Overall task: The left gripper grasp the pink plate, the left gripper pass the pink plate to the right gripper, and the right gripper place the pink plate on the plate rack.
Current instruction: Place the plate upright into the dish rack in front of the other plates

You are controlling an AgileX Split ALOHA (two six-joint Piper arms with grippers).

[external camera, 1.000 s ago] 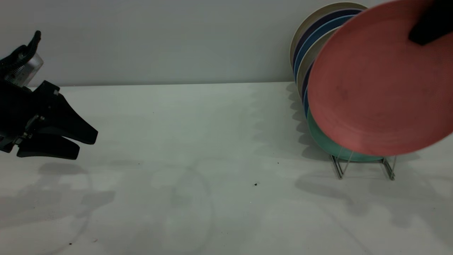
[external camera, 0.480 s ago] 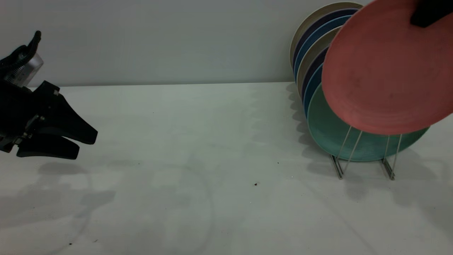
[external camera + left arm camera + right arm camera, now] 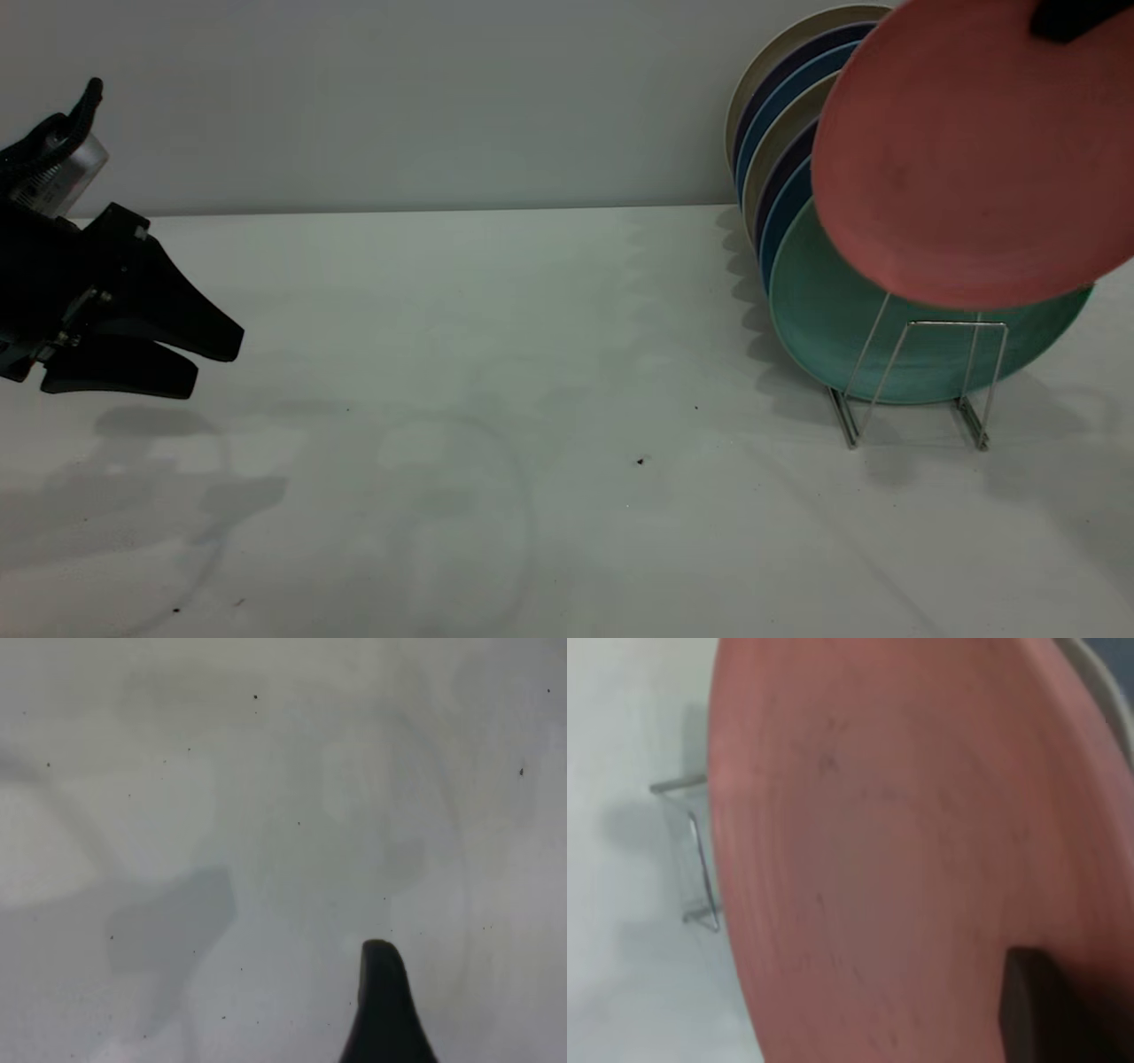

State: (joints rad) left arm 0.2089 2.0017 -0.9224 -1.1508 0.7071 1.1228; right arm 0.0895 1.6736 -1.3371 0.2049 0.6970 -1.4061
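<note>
I see dim, even light with a grey-green cast over the table. Soft shadows fall toward the camera beneath the left gripper and the plate rack. The pink plate fills my right wrist view, blurred. My left wrist view is hazy, without glare.

Seven plates stand in the plate rack — an eighth, the pink plate, hangs above it; two grippers.
</note>
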